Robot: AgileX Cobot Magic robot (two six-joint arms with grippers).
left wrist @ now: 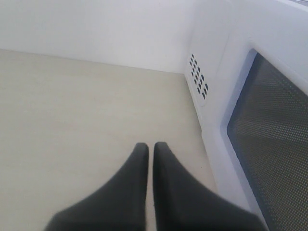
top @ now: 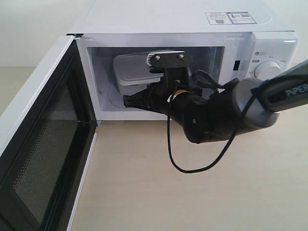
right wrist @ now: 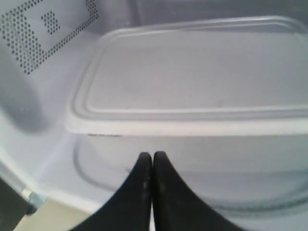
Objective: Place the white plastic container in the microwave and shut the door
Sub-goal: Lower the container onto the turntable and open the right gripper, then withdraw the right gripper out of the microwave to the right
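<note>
The white plastic container (top: 137,70) (right wrist: 192,82) rests inside the microwave (top: 183,19) on the glass turntable (right wrist: 269,202), with its lid on. My right gripper (right wrist: 152,156) (top: 127,101) reaches into the cavity. It is shut with nothing between its fingers, the tips low at the container's near side wall; I cannot tell whether they touch it. The door (top: 43,144) stands wide open at the left. My left gripper (left wrist: 150,147) is shut and empty above the tabletop, beside the door's mesh window (left wrist: 274,144). The exterior view does not show it.
A black cable (top: 192,166) loops down from the right arm (top: 226,113) over the beige tabletop (top: 192,192). The cavity's perforated side wall (right wrist: 29,33) is close to the container. Vent holes (left wrist: 198,82) mark the microwave's outer side. Dials (top: 267,70) sit on the right panel.
</note>
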